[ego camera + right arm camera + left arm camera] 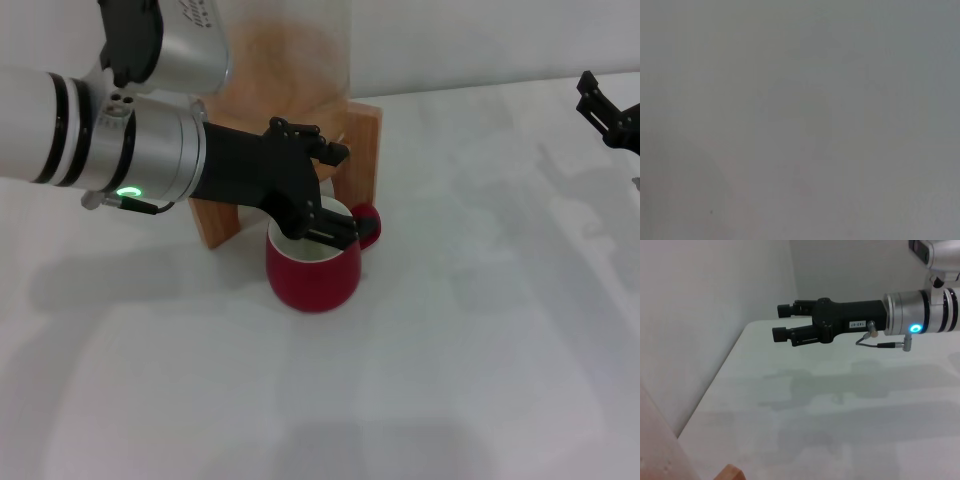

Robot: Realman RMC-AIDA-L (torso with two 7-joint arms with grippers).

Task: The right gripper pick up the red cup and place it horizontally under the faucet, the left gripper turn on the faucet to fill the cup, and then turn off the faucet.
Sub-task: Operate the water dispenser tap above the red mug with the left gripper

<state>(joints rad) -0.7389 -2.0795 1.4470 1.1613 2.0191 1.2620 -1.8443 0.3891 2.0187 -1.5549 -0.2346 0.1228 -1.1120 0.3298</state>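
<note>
While the left arm reaches in from the left of the head view, green light lit, the left gripper (325,190) hangs right over the red cup (312,268), with one black finger (332,231) across the cup's white mouth and another up by the wooden stand (362,150). Those fingers are spread, not closed on anything. The cup sits upright on the white table (450,350), just below the gripper and touching or nearly touching the stand's front, its handle on the side away from the arm. The faucet is hidden behind the gripper. Above the stand rises the glass dispenser (290,50). Well off to the right, the right gripper (603,112) hovers over bare table; in the left wrist view the right gripper (780,322) shows its two fingers parted, holding nothing.
</note>
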